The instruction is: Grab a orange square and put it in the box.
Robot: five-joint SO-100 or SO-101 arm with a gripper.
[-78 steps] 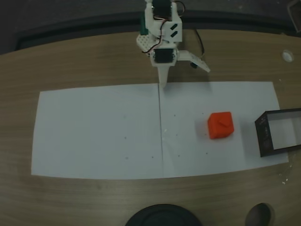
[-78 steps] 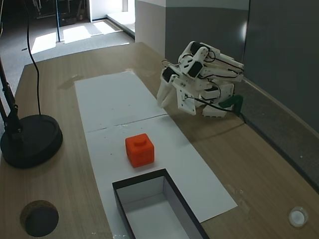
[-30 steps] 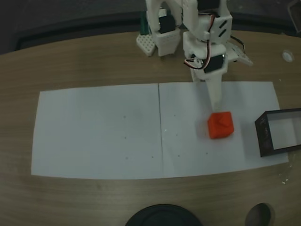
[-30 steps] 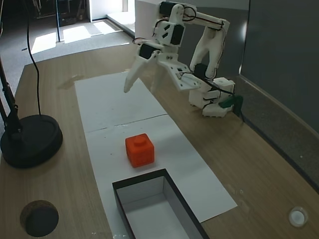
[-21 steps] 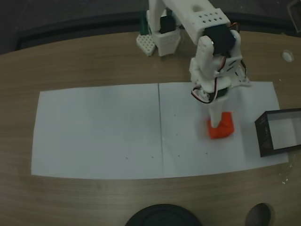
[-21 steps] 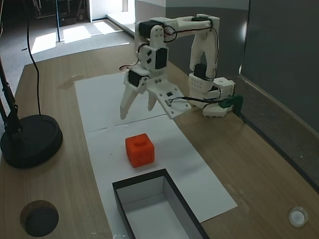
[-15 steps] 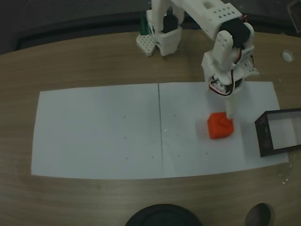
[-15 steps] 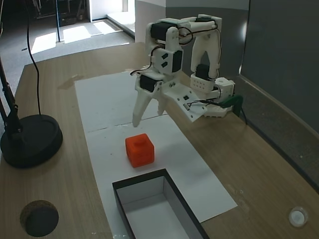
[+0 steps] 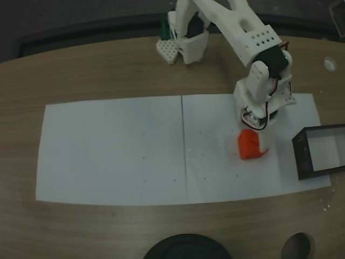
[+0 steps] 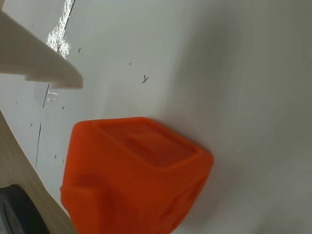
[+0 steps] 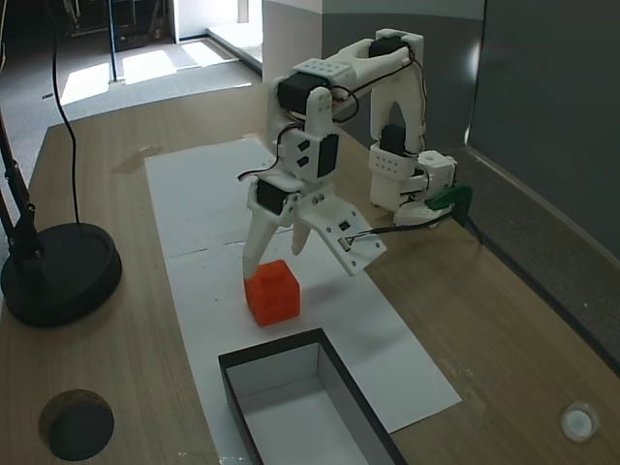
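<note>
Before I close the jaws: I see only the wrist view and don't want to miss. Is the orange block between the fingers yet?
Observer: Not quite. In a fixed view the gripper is open and hangs just over the orange square, with one fingertip at its far edge.
Operator: Where is the box from there?
Observer: The box stands just past the square, on the side away from the arm's base, apart from it and with its opening up.
Operator: Anything between them?
Observer: Just a strip of the white paper they both rest on.

I stand in an office or lab room: a curved wood-grain worktop (image 11: 504, 320) with taped white paper sheets (image 9: 113, 151), grey partition wall (image 11: 542, 116), lamp base (image 11: 58, 271).
</note>
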